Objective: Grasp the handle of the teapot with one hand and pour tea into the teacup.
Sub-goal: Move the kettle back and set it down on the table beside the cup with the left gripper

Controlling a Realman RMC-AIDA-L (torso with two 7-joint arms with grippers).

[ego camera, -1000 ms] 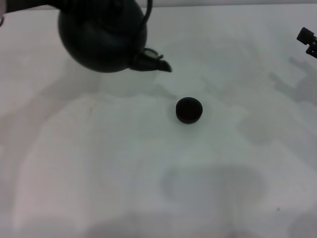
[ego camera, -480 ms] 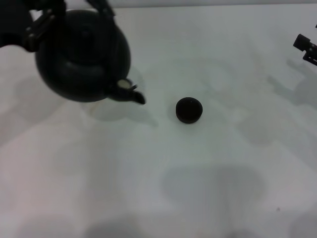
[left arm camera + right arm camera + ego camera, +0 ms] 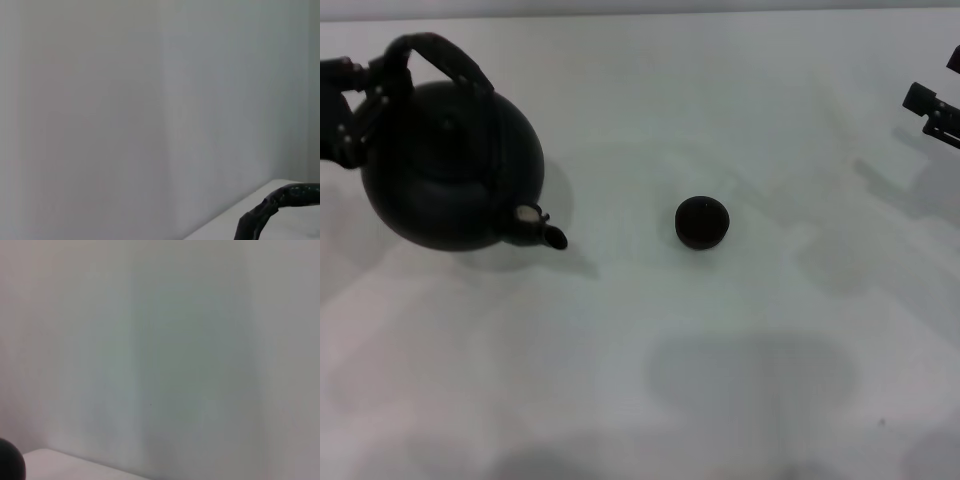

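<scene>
My left hand (image 3: 360, 105) is clenched on the handle (image 3: 438, 57), and over the last second the teapot (image 3: 450, 170) has swung from the 12 o'clock edge down to 9 o'clock and levelled, spout at 4 o'clock. It now sits well apart from the teacup (image 3: 702, 221) at counter (image 3: 650, 380) centre, so pouring looks finished. My right hand (image 3: 932, 108) idles at 2 o'clock; it is open.

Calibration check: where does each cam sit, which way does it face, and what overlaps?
Head: on the robot's head, looking down at the table; teapot, teacup, left gripper at the handle, right gripper at the table's right edge.
Left wrist: on the left arm, facing a bare wall; only the handle shows, no fingers.
Right wrist: on the right arm, facing the wall; no body parts visible.
Shared: the handle, in head and left wrist.
</scene>
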